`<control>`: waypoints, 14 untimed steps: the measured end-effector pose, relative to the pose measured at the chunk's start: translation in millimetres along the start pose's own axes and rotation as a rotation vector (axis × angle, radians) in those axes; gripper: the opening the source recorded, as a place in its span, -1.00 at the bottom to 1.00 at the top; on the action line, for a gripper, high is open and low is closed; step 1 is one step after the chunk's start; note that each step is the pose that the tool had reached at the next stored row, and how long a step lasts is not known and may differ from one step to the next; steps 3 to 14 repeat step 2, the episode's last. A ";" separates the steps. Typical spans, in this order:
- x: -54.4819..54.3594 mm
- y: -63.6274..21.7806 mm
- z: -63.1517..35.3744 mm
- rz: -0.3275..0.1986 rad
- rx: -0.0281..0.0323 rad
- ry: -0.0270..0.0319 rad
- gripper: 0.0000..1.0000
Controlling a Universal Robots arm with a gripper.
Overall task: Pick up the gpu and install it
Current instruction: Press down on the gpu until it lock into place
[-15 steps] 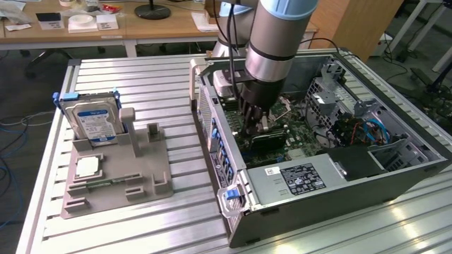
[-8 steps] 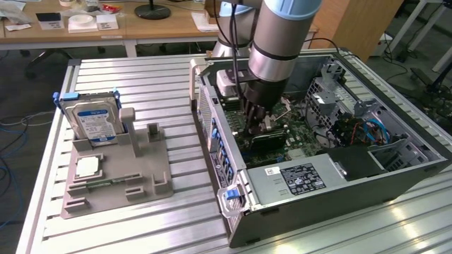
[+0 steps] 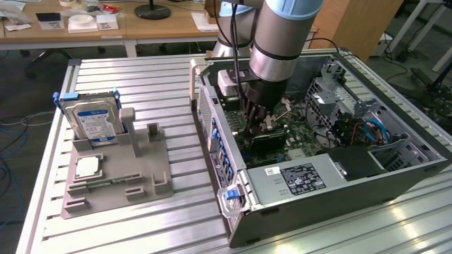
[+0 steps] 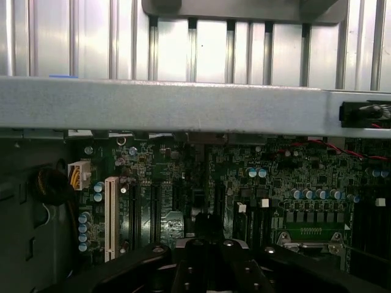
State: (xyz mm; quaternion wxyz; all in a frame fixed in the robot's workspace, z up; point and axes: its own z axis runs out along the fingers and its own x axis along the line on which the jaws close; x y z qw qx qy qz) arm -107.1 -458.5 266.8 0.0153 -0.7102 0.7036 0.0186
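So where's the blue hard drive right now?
The hard drive stands upright in the grey holder tray on the exterior view's left, above the small square chip, well apart from the open computer case.

The arm (image 3: 282, 37) is a thick round tube of brushed silver-grey metal, capped at the upper joint with a pale blue cover and ringed lower down by a black band. Behind it stands a second silver segment with the same pale blue cap. Below the band sits a light grey block — boxy, fixed to the side of the wrist. The gripper (image 3: 263, 127) under it is all black, a ribbed, knuckled body narrowing downward. Through the wrist view the gripper (image 4: 211, 262) shows as matte black linkage arms — rounded, with small dark screw heads set into them.
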 end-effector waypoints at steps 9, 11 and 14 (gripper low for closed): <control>0.0 0.0 0.0 0.000 0.0000 0.0000 -0.79; 0.0 0.0 0.0 0.000 0.0000 0.0000 -0.79; 0.0 0.0 0.0 0.000 0.0000 0.0000 -0.79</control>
